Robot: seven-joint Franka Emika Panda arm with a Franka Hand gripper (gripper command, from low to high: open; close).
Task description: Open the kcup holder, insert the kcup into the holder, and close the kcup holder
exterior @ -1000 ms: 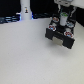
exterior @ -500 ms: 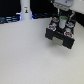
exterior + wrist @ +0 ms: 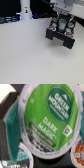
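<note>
While the arm has stayed over the kcup holder [image 3: 62,34] for the last second, it has moved down toward the slots. The kcup [image 3: 48,118] fills the wrist view, apparently just above the pod slots. I cannot tell if the gripper [image 3: 61,21] grips it, so insertion seems underway.

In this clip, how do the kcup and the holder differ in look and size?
Colour: the kcup has a green foil top with a pale rim; the holder is black with pale front parts.
Shape: the kcup is round; the holder is boxy.
Size: the kcup is small enough for a single pod slot; the holder is far larger.
The exterior view does not show the kcup clearly.
</note>
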